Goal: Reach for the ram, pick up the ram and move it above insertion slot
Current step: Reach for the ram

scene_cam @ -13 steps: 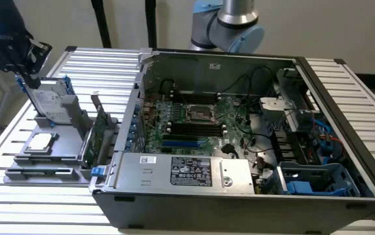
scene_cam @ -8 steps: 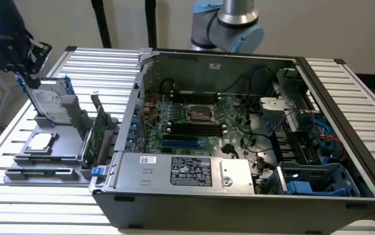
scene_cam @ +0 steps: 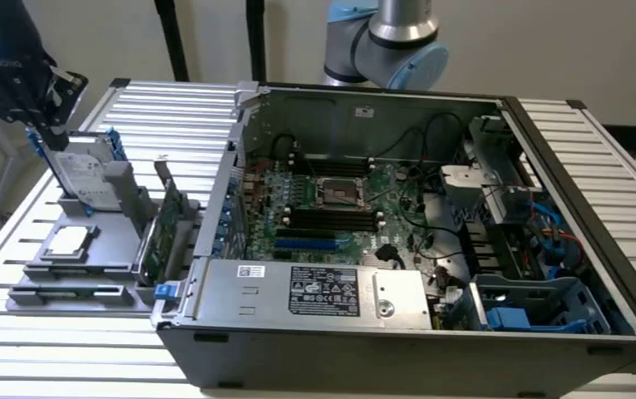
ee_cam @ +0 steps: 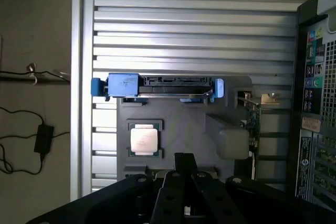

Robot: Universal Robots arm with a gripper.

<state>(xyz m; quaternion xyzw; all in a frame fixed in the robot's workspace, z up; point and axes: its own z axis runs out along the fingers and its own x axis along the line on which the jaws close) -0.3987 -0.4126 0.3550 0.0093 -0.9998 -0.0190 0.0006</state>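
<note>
The ram [scene_cam: 68, 292] is a thin green stick lying in the front groove of the grey holder tray [scene_cam: 118, 249], at the exterior view's left. My gripper [scene_cam: 41, 116] hangs high over the tray's near part, well apart from the ram. In the wrist view its dark fingers [ee_cam: 184, 166] meet at a point with nothing between them, and the gripper body covers the tray's near part. The black memory slots [scene_cam: 329, 218] lie on the motherboard inside the open computer case [scene_cam: 406, 349].
On the tray stand a silver hard drive with blue rails [ee_cam: 157, 85], a processor chip [ee_cam: 144, 140] and a wider green expansion card [scene_cam: 160, 237]. The case's walls, power supply [scene_cam: 318, 291] and cables [scene_cam: 539, 224] surround the motherboard. Slatted table [scene_cam: 62, 349] lies around.
</note>
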